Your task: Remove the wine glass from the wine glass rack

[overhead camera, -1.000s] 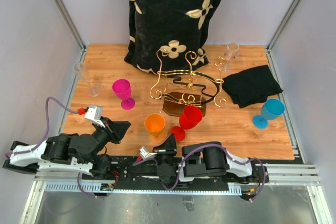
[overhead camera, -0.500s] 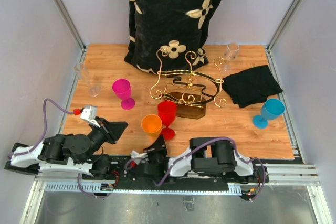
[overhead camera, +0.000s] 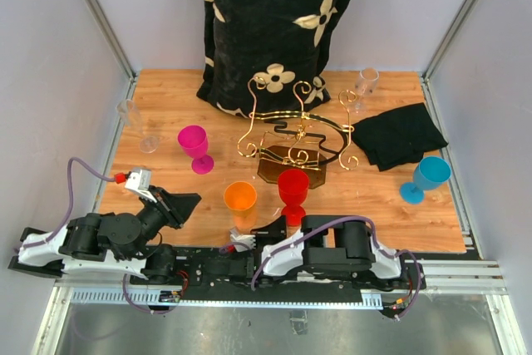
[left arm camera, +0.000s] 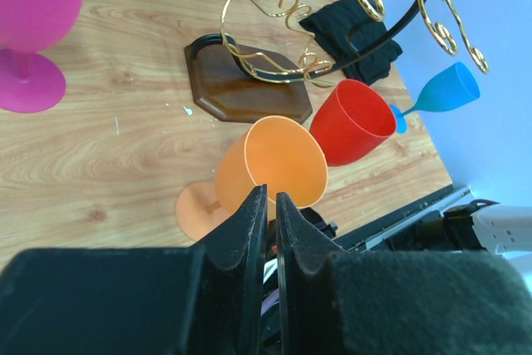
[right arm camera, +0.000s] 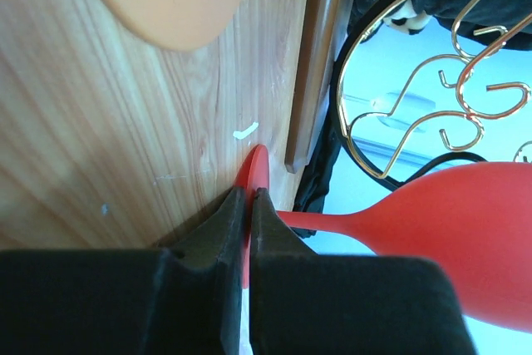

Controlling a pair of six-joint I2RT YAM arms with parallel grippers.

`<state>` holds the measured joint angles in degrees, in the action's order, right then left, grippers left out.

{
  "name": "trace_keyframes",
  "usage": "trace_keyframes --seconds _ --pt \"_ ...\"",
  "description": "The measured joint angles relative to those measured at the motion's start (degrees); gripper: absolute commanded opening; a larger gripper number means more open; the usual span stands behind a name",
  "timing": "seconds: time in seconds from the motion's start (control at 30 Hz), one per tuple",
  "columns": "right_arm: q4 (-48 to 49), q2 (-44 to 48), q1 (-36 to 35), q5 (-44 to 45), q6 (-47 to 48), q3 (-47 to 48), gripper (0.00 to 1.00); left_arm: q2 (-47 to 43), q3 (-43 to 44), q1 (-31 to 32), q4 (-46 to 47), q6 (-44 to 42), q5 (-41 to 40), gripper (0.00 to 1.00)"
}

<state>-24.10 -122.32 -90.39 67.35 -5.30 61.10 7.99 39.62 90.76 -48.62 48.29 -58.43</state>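
Stemware dots the wooden table around the gold wire wine glass rack on its dark brown base. Far left of the rack stands a clear stemmed glass, and nearer to it a magenta plastic goblet. Left of and in front of the rack hangs the left gripper, its fingers drawn almost together with a thin slit between them and nothing in their hold. Just beyond it, an orange plastic goblet stands in front of the rack's left side. The red plastic wine glass is off the rack, directly in front of its base and beside the orange goblet. The right gripper pinches the edge of the red glass's round foot between closed fingers; whether the foot rests on the wood cannot be told. Right of the rack lie a folded black cloth and a blue plastic goblet.
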Motion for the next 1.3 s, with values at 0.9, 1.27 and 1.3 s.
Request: trace_keyframes --seconds 0.9,1.27,1.3 --pt "-4.11 1.84 -0.59 2.54 -5.01 -0.46 0.58 -0.35 -0.13 0.00 -0.83 0.28 0.00 0.14" --pt "-7.02 2.03 -2.62 2.12 -5.14 0.31 0.63 -0.35 -0.13 0.00 -0.83 0.44 0.00 0.14" --pt "-7.19 2.08 -2.99 1.90 -5.20 0.42 0.63 -0.35 -0.13 0.00 -0.83 0.44 0.00 0.14"
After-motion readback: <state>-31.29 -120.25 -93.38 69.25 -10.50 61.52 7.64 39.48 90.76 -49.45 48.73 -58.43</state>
